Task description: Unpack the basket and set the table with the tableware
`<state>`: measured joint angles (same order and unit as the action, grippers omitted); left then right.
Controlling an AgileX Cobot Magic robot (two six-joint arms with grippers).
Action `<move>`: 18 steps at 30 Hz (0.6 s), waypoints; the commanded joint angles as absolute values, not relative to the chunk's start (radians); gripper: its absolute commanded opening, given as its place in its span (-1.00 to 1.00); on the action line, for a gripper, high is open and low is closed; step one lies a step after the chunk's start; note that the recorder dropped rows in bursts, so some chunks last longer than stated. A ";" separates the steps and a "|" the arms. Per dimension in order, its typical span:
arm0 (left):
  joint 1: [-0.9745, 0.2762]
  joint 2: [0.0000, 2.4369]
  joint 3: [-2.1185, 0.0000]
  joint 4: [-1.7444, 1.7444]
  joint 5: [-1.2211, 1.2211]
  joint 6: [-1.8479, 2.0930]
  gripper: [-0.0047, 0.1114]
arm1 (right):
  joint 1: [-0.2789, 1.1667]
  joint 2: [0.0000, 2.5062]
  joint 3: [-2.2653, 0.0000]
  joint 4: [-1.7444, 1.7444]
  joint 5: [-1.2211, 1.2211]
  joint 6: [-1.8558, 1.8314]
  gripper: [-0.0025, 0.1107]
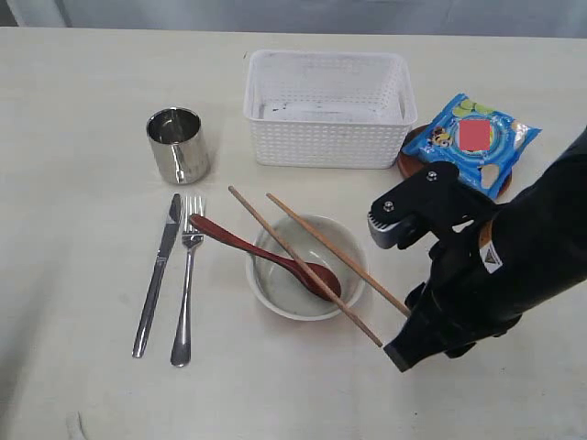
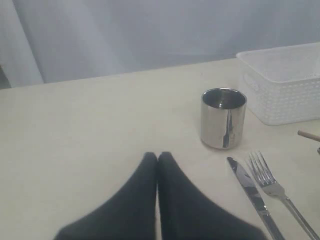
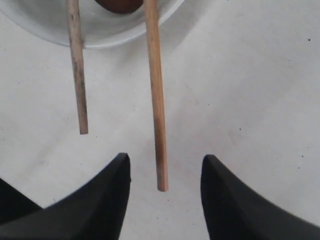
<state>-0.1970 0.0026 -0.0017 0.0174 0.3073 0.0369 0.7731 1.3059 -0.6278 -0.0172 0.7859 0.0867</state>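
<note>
Chopsticks point(image 1: 304, 266) lie across the bowl point(image 1: 275, 298), on its rim, as a place setting wants. Right pincer point(image 3: 165, 160) is released, one chopstick end between its jaws, untouched. Left pincer point(image 2: 158, 157) is clenched on nothing. Basket point(image 1: 326, 142) stands far, empty, I judge.

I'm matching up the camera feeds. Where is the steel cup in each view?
Exterior: steel cup upper left, left of the basket.
Left wrist: steel cup right of centre, beyond the knife.
Right wrist: not in it.
Shared landmark: the fork, in the exterior and left wrist views.
</note>
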 commanded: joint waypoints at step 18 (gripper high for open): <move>-0.197 0.000 0.000 0.023 0.299 0.033 -0.92 | 0.773 1.436 -0.651 -0.020 0.720 0.052 -0.91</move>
